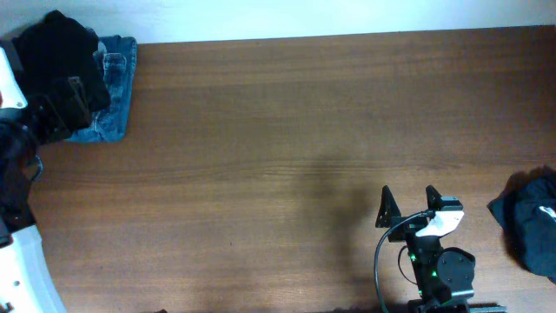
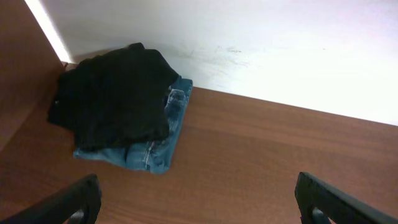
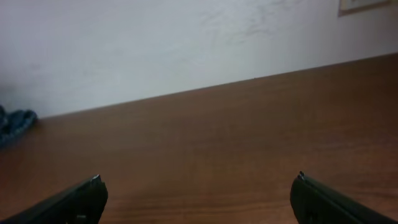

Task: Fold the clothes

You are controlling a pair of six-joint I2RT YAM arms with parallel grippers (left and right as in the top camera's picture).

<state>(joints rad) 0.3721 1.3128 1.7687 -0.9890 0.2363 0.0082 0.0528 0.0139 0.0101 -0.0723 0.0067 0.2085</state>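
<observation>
Left gripper (image 2: 198,186): open wide, its fingers (image 2: 68,202) spread toward the two lower corners of the wrist view, with only bare wood between them. It holds nothing. It hovers at the far left of the table (image 1: 278,156), near a stack of clothes in the back-left corner, against the white wall (image 2: 280,43). The wrist view shows a strip of tabletop between the fingertips and the stack, so no contact.

Stack: a black garment (image 2: 115,99), loosely bundled, lies on top of folded blue jeans (image 2: 158,149). Denim shows along the stack's right and near edges. A waistband button is just visible beside the black cloth.

Right gripper (image 1: 408,203): jaws also fully apart and empty. It sits close to the near edge, right of centre, pointing toward the wall and well apart from both heaps.

Second heap: a dark crumpled garment (image 1: 530,222) at the right edge of the table, partly cut off by the frame, with a small white patch on it.

Right wrist view: bare wood, wall, and a scrap of blue fabric (image 3: 12,121) at the left border. Too little of it shows to identify.
</observation>
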